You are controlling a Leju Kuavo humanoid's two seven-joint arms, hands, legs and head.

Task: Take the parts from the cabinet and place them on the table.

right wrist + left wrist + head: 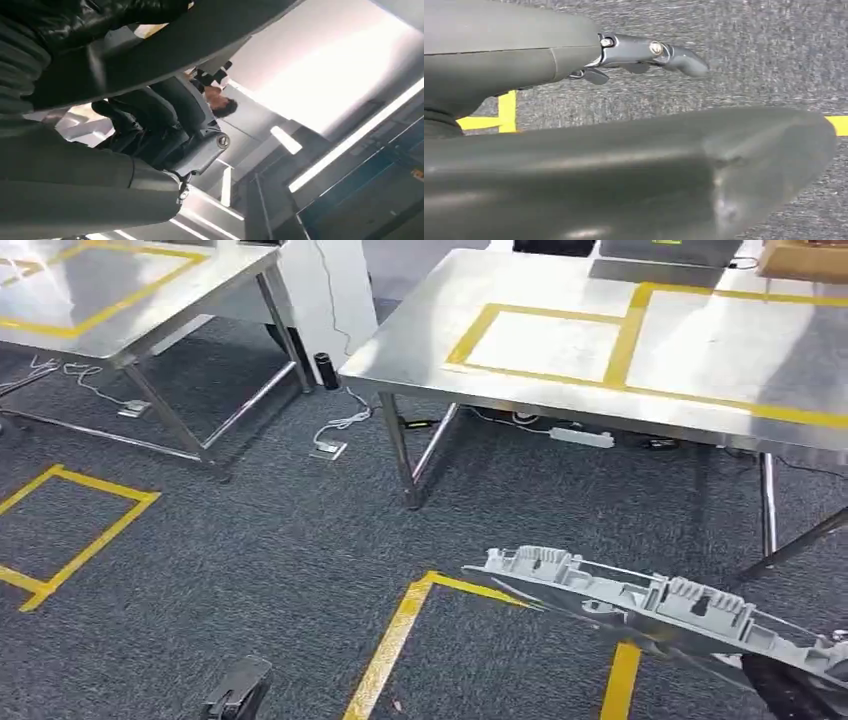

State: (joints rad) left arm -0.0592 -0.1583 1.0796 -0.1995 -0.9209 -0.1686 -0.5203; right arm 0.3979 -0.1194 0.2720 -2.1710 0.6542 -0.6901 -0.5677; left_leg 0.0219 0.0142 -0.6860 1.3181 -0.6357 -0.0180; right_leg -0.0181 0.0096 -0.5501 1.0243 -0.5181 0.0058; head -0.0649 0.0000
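One grey part (660, 605) is gripped in the right hand (790, 685), carried short of the worktop (560, 390), so walking closer seems next; left hand (644, 55) empty, fingers extended.

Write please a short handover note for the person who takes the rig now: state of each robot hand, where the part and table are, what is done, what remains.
Right robot hand: holds the grey plastic part by its end, above the carpet.
Left robot hand: holds nothing and hangs over the floor.
Steel table with yellow tape squares stands ahead; no part lies on it.
Done: one part is in hand.
Left: bring it to the table and set it down.
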